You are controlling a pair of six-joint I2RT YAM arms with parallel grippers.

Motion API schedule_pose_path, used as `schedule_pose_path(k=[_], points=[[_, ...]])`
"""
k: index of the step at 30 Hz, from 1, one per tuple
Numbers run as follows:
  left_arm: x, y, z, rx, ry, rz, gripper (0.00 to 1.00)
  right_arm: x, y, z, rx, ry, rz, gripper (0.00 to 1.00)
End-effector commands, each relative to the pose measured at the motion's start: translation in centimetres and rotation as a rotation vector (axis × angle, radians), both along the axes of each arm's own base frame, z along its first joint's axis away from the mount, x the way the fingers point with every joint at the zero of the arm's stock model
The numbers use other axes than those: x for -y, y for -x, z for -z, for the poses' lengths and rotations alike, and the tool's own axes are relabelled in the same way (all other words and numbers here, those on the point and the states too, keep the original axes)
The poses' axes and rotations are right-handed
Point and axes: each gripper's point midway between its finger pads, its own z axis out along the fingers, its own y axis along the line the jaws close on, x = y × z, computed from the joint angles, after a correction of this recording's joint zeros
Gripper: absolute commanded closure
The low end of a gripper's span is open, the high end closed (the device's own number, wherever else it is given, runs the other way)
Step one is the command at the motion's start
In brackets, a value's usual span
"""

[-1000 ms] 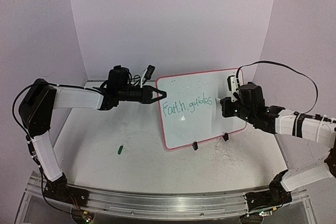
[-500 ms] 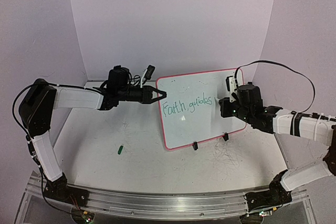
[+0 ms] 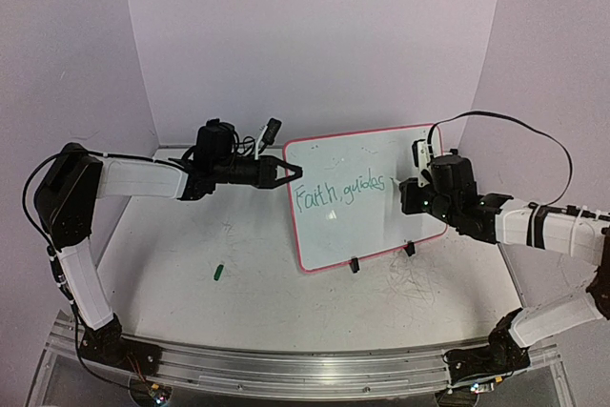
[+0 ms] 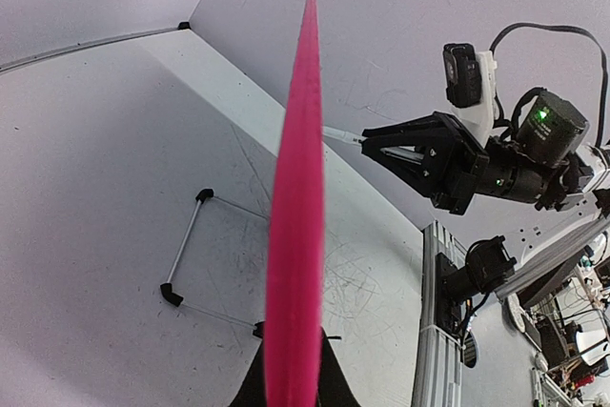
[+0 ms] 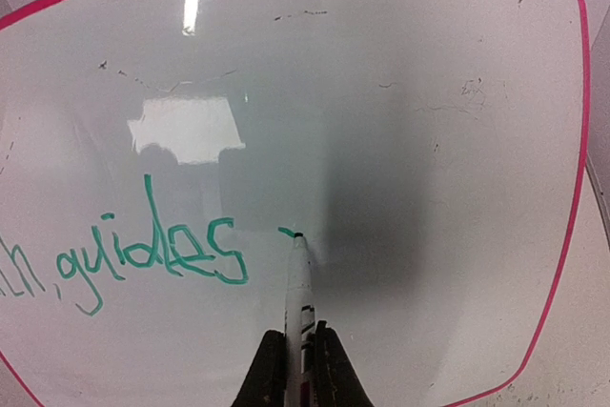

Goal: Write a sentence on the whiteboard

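In the last second the right gripper (image 5: 300, 355), clamped on the one marker (image 5: 297, 283), has shifted only slightly. The tip touches the whiteboard (image 3: 362, 231) just right of "guides", probably starting word three. The sentence (image 3: 340, 193) still counts two words. The left gripper (image 3: 286, 173) stays pinched on the whiteboard's left edge. Two clip feet (image 3: 354, 265) prop it, and one green cap (image 3: 218, 272) lies to its left.

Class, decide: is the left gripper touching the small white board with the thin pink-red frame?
Touching. In the left wrist view, the left gripper has a black finger on each side of the thin pink-red frame edge of the whiteboard, clamping it.
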Motion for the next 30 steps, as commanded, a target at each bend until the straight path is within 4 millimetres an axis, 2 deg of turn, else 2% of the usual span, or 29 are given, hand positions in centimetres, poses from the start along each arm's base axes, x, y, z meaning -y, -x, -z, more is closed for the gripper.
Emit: schedule_pose_path(k=[1,5,11,22,30], points=[[-1.4,-1.0,2.4,-0.031,-0.094,-0.094,1.00,0.9,-0.3,-0.6,0.008,-0.011,0.040,1.00],[-1.5,-0.9,2.4,-0.032,-0.094,-0.093,1.00,0.7,-0.9,-0.8,0.018,-0.021,0.038,1.00],[-1.4,-1.0,2.2,-0.029,-0.092,-0.093,1.00,0.4,-1.7,-2.3,0.055,-0.038,0.037,1.00],[-1.2,-1.1,2.5,-0.031,-0.094,-0.083,1.00,0.4,-1.9,-2.3,0.057,-0.033,0.042,1.00],[-1.2,-1.2,2.5,-0.025,-0.096,-0.082,1.00,0.9,-0.3,-0.4,-0.005,-0.015,0.024,1.00]])
